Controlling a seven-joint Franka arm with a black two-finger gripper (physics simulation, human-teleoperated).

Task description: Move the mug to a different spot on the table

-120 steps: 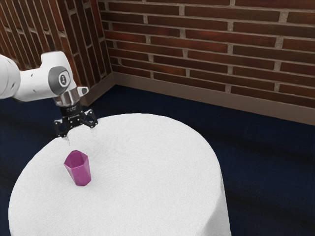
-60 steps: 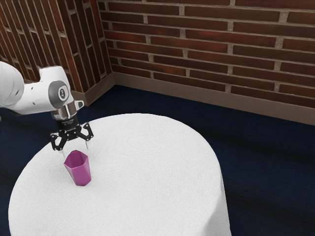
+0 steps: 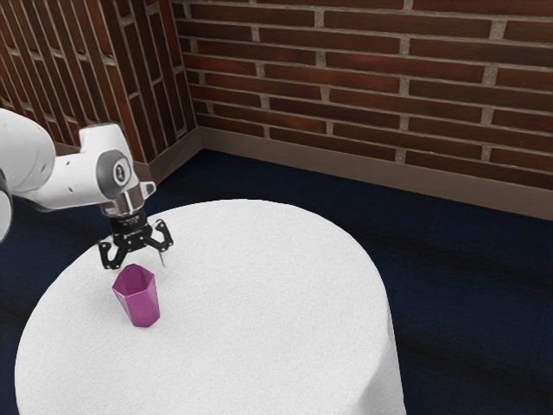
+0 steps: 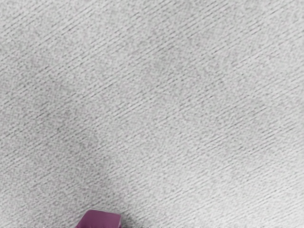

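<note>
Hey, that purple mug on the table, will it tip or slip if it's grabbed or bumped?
The mug looks rigid, so it should keep its shape in a grip. It narrows toward its base, so a sideways bump near the rim may tip it. Its flat facets probably give the open gripper steady contact.

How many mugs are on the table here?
1. The purple mug stands upright on the white table, toward the exterior view's left, close under the open gripper.
</note>
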